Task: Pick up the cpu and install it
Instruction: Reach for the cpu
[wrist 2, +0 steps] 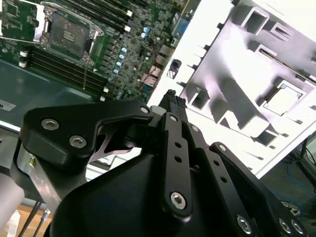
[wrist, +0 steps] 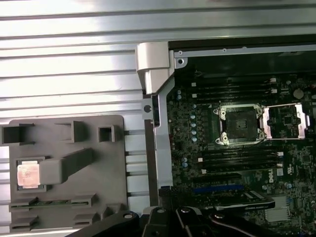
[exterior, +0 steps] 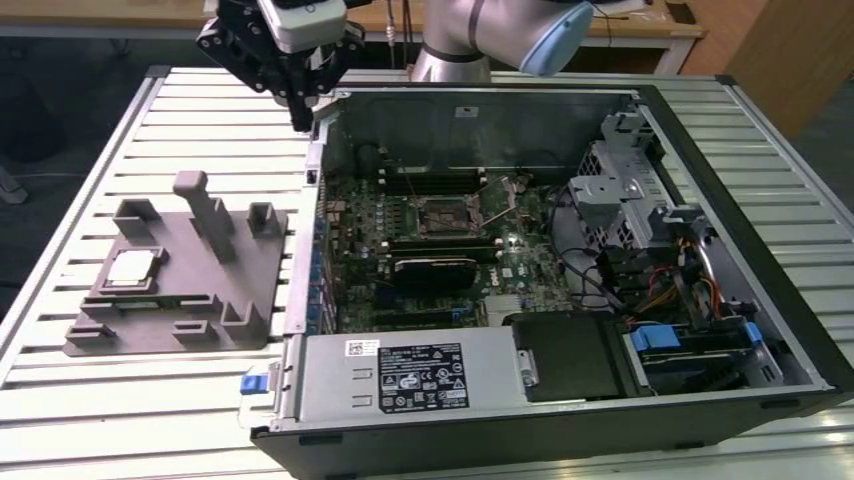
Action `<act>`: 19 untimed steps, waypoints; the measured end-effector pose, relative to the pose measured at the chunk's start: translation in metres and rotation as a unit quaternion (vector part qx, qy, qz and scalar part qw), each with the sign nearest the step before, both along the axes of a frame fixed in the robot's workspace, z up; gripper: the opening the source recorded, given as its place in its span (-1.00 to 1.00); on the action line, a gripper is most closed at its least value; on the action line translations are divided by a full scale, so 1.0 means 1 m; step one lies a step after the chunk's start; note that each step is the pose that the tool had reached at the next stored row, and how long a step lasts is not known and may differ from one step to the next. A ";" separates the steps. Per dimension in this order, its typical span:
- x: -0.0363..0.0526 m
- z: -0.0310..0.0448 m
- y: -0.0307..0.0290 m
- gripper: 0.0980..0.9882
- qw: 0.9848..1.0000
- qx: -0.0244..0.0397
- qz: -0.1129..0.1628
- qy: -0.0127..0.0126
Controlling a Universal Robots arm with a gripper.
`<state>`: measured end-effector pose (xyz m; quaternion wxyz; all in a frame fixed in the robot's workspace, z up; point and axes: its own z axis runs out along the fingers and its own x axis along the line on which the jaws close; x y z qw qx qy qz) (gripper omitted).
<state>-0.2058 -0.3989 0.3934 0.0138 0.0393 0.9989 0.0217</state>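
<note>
Exterior view: small flat square cpu with shiny silver top point(exterior: 131, 268) sits in recess of grey plastic holder point(exterior: 200, 305) on slatted metal worktop point(exterior: 80, 160), on exterior view's left of open black computer case point(exterior: 747, 250). Black pincer point(exterior: 304, 118) hovers by case corner, tips pressed together, empty, well apart from cpu. My guess: chip light, stiff, slick on top, delicate underneath, so pinch opposite edges. Count: one cpu, one holder, one open motherboard socket point(exterior: 447, 215).

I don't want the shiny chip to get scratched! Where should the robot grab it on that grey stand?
Pinch two opposite edges of the cpu, coming straight down from above. It lies flat, shiny top up, in a seat on the grey holder, and the holder's raised blocks close by would likely block a sideways approach.
</note>
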 end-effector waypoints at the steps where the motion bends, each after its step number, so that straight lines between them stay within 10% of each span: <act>1: -0.0019 -0.0001 0.0000 -0.98 1.000 0.000 0.000 0.000; 19: -0.0430 -0.0002 0.0000 -0.98 1.000 0.000 -0.001 -0.001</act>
